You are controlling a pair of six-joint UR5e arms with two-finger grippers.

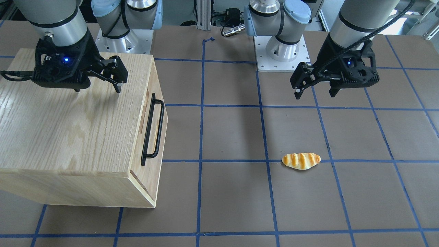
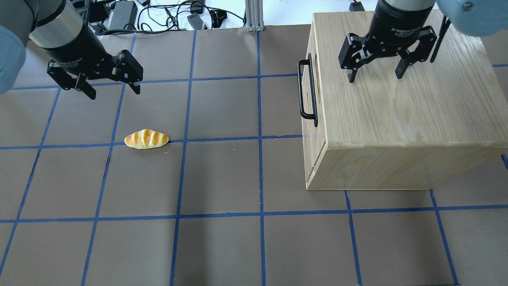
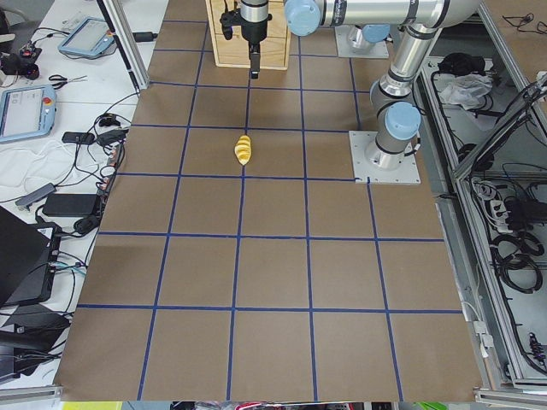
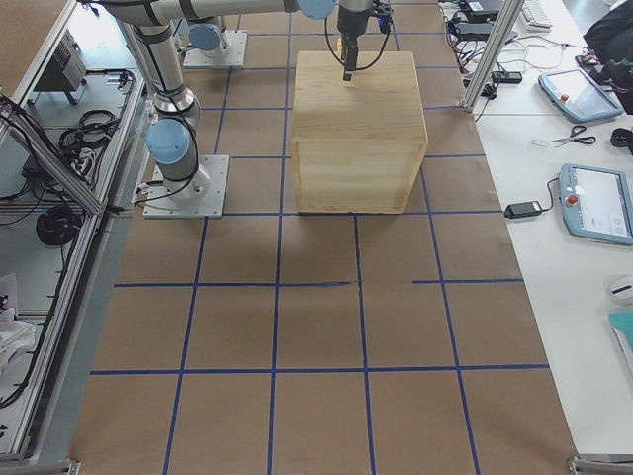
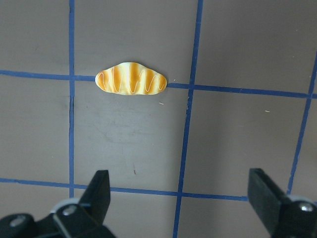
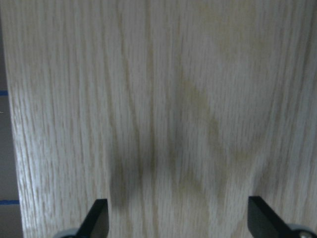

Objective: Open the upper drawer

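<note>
The light oak cabinet (image 2: pixel 397 111) stands on the table's right side in the overhead view. Its upper drawer (image 2: pixel 317 137) is shut flush, with its long black bar handle (image 2: pixel 307 95) facing the table's middle; the drawer (image 1: pixel 138 159) and handle (image 1: pixel 152 130) also show in the front-facing view. My right gripper (image 2: pixel 375 77) hangs open and empty just above the cabinet's top, back from the handle; the right wrist view shows only the oak top between its fingers (image 6: pixel 96 218). My left gripper (image 2: pixel 115 93) is open and empty above the bare table, far from the cabinet.
A toy bread roll (image 2: pixel 146 139) lies on the brown table on a blue tape line, in front of my left gripper; it also shows in the left wrist view (image 5: pixel 131 79). Both arm bases (image 1: pixel 281 51) are mounted along the robot's edge of the table.
</note>
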